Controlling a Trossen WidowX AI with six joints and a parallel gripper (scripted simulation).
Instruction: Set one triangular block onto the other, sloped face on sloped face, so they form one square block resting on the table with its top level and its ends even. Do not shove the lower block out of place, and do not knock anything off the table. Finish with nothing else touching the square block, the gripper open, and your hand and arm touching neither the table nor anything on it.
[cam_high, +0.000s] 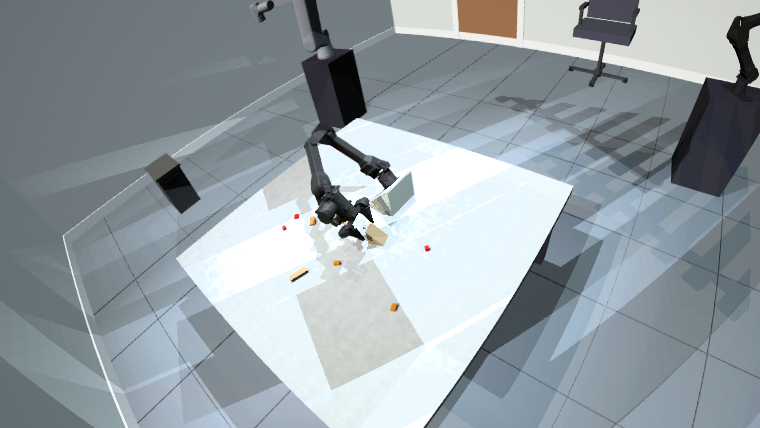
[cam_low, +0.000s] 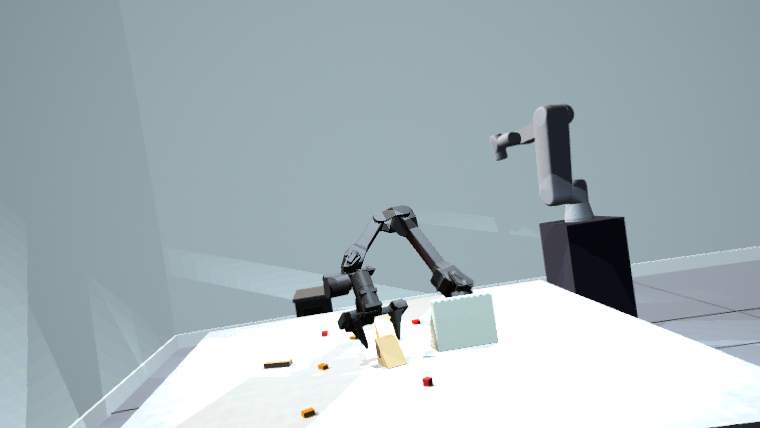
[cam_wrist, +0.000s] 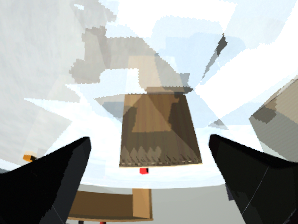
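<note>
Black pincer (cam_high: 366, 229) (cam_low: 382, 342) (cam_wrist: 150, 141) was observed from the top standing open, its tips just beside the wooden block (cam_high: 376, 235) (cam_low: 391, 353) (cam_wrist: 160, 127) on the white table (cam_high: 478, 223) (cam_low: 558, 372) (cam_wrist: 40, 117). The exterior view showed the block's slanted side, with the pincer tips pointing down near it. At the wrist, the block appeared between the spread fingers with gaps either side; whether both triangular pieces were joined could not be determined.

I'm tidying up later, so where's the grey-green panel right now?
In the exterior view, the panel stands on the table, right of the gripper, before the arm's base.
</note>
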